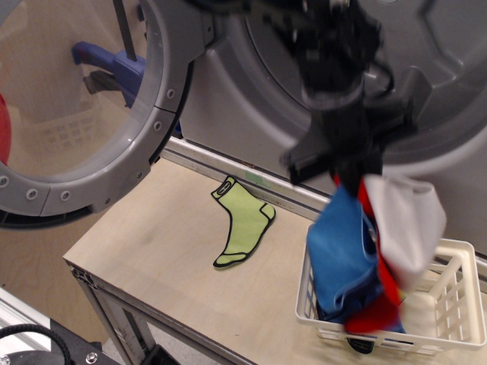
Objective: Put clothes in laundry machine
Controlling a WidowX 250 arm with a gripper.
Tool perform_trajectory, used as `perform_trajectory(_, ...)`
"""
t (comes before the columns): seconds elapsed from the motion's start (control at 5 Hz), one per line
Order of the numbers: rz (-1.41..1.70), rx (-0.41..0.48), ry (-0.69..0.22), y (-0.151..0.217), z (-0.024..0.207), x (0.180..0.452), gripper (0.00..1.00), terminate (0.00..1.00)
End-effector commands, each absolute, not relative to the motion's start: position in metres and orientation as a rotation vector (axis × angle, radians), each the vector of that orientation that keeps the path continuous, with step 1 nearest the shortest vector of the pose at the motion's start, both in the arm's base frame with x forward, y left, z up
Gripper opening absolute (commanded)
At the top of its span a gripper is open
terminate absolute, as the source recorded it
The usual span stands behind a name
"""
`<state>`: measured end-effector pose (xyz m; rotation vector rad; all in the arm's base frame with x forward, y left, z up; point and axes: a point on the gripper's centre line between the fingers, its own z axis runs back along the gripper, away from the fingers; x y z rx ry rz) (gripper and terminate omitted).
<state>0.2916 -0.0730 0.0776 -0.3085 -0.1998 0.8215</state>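
The gripper holds the clothes tight. The blue, red and white bundle hangs over the white basket, right in front of the laundry machine. A green sock lies left of the basket.

Drum mouth of laundry machine lies open right behind the gripper. Clothes hang below it, trailing into the basket. Open door stands far left; sock lies flat, lower left.
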Motion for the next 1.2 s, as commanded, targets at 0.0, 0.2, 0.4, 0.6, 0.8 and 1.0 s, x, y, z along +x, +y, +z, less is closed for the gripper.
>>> perform_trajectory(0.0, 0.824, -0.421, -0.513, -0.043, 0.159, 0.339, 0.0, 0.0)
perform_trajectory(0.2, 0.827, -0.457, -0.629, -0.033, 0.178, 0.354, 0.0, 0.0)
perform_trajectory(0.4, 0.816, -0.457, -0.73, -0.029, 0.187, 0.371, 0.0, 0.0)
perform_trajectory(0.6, 0.768, -0.413, -0.866, -0.031, 0.185, 0.381, 0.0, 0.0)
perform_trajectory(0.8, 0.728, -0.358, -0.965, -0.032, 0.175, 0.398, 0.0, 0.0)
perform_trajectory(1.0, 0.693, -0.319, -1.02, -0.028, 0.161, 0.417, 0.0, 0.0)
